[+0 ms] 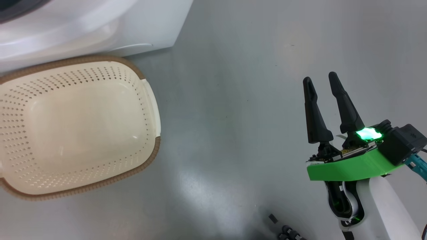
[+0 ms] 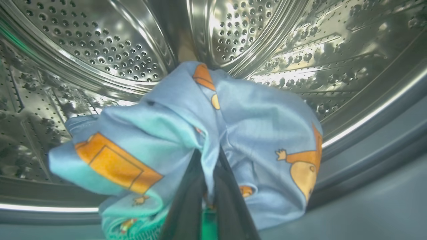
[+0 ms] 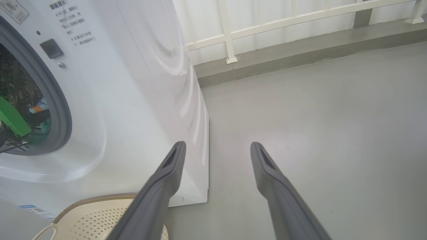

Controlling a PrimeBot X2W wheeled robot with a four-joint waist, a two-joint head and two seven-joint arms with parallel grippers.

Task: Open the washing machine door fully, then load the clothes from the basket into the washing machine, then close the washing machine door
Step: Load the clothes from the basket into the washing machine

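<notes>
Inside the steel perforated drum (image 2: 100, 43) of the washing machine (image 3: 133, 100), my left gripper (image 2: 210, 156) is shut on the clothes (image 2: 267, 116), a bunch of light blue fabric with orange prints that hangs over its fingers. A green part of my left arm (image 3: 11, 120) shows through the grey-blue seal (image 3: 61, 110). The cream basket (image 1: 146, 160) stands on the floor before the machine (image 1: 66, 30), its bottom bare. My right gripper (image 1: 320, 77) is open over the floor to the basket's right, holding nothing. The washing machine door is out of view.
Grey floor (image 1: 233, 116) stretches between the basket and my right gripper (image 3: 217, 145). A white railing (image 3: 267, 25) on a raised kerb runs behind the machine. The basket's rim (image 3: 96, 200) lies near the machine's front corner.
</notes>
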